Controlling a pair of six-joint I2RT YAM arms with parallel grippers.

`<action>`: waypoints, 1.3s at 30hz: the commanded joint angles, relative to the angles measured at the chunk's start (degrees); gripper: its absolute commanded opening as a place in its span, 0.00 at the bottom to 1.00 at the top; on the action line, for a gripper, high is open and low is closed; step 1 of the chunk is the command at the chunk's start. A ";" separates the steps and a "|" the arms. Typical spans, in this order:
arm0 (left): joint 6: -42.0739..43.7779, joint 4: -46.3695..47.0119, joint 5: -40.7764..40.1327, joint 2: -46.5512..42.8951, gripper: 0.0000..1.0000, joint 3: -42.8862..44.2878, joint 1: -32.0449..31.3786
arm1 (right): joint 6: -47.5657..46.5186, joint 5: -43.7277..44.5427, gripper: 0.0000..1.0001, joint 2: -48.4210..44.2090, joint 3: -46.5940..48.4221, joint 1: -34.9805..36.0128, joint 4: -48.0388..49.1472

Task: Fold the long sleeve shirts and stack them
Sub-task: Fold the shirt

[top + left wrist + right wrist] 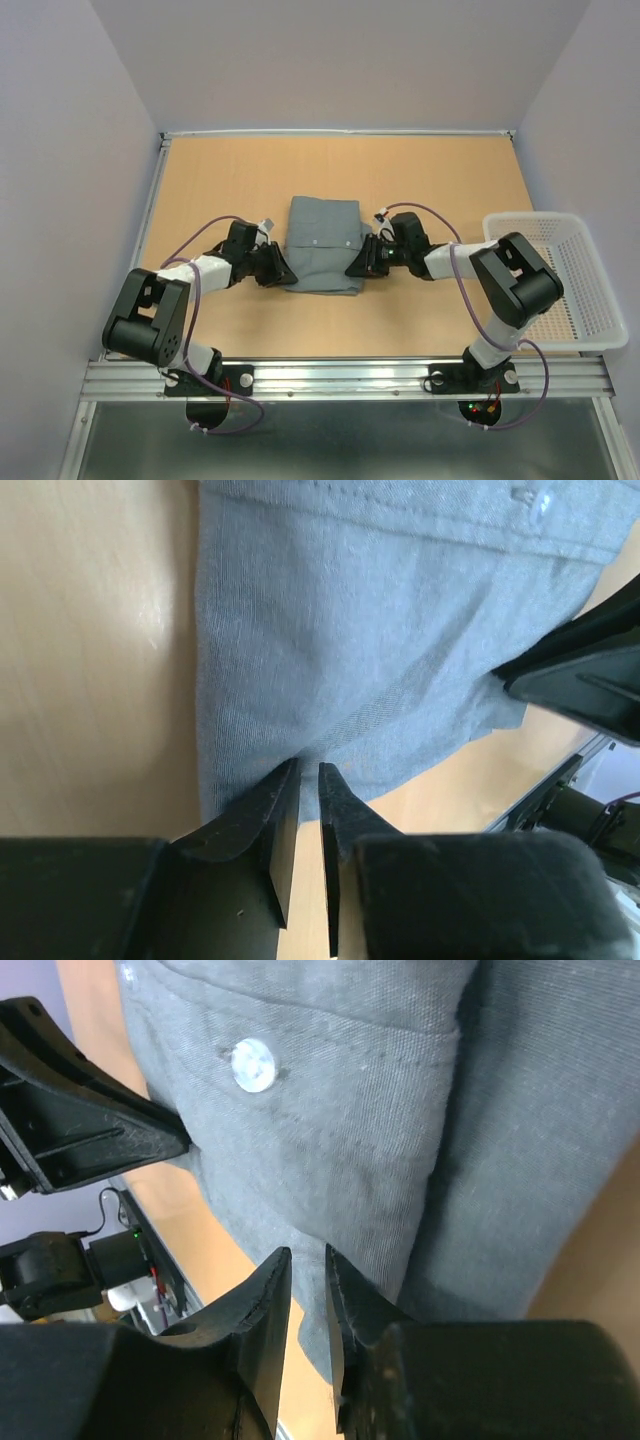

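The grey cloth button-up long sleeve shirt (323, 245) lies folded into a compact rectangle at the middle of the pale wooden desk (220, 180), its long axis running away from the arm bases. The two arms flank its near end. The left claw (284, 275) is at the near left corner and the right claw (354, 268) at the right edge, each about equally close and pointing inward across the short axis. In both wrist views the fingers are drawn to a narrow slit with the hem at their tips, not pinching the cloth. A white mesh plastic basket (570, 285) stands well apart on the right.
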 commanded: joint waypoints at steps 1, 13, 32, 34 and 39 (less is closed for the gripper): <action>2.58 -4.39 -0.17 -7.58 0.30 -0.72 0.42 | -3.68 -1.74 0.26 -6.48 4.56 -0.61 -4.67; 2.14 -5.54 0.46 -6.47 0.28 -2.55 0.15 | -1.21 -6.16 0.26 -4.30 0.27 3.70 1.37; 2.67 -18.81 -12.20 -19.20 0.43 6.30 3.32 | -10.00 0.79 0.25 -12.90 6.75 -0.34 -11.70; 1.62 -19.51 -13.86 -18.69 0.59 11.64 3.41 | -9.65 0.79 0.31 -13.43 11.92 -2.44 -13.02; -0.75 -13.91 -8.36 -10.52 0.70 21.51 3.58 | -7.19 4.39 0.53 -9.67 23.36 -4.83 -13.03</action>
